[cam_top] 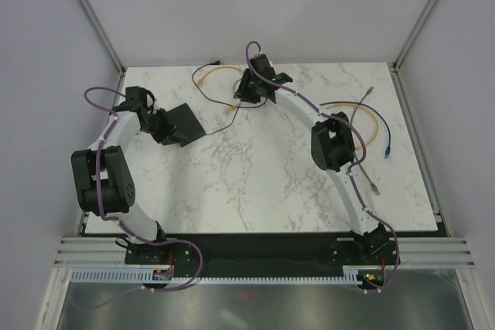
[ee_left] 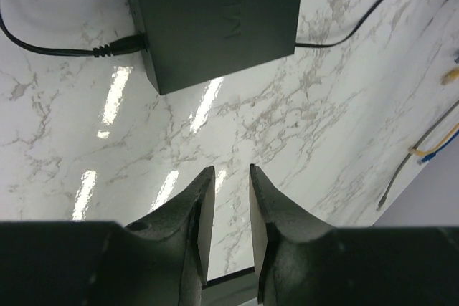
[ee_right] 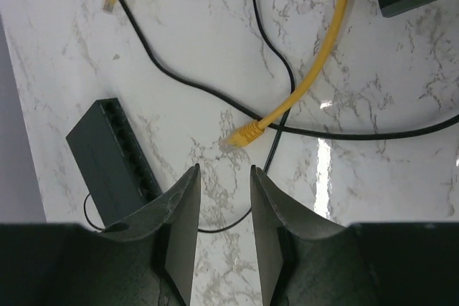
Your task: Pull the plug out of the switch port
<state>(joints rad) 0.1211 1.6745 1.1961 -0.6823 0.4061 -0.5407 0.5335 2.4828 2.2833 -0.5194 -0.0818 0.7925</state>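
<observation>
- Top external: the left arm is folded at the elbow and reaches over the left part of the marble table [cam_top: 255,183]. Its left gripper [cam_top: 166,130] hangs beside the flat black switch box [cam_top: 189,117].
- The right arm stretches in a long arc to the far middle. There the right gripper [cam_top: 242,96] points down beside a yellow cable [cam_top: 213,72].
- Pale walls and metal posts enclose the table, and loose cables [cam_top: 371,121] lie on its right side.
- Left wrist: the left gripper [ee_left: 231,171] hovers above bare marble, its fingers a little apart with nothing between them.
- The switch box [ee_left: 215,19] sits ahead, well apart from the tips. It is matte with faint raised lettering, and a black cord [ee_left: 107,49] is plugged into the edge at the picture's left.
- Right wrist: the right gripper [ee_right: 224,170] has its fingers parted and empty.
- Just ahead, the yellow plug [ee_right: 247,134] lies loose on the marble over thin black leads [ee_right: 179,80], in no socket.
- A smaller black block [ee_right: 115,159] rests at the left. Its ribbed edge may be a row of sockets; I cannot tell.
</observation>
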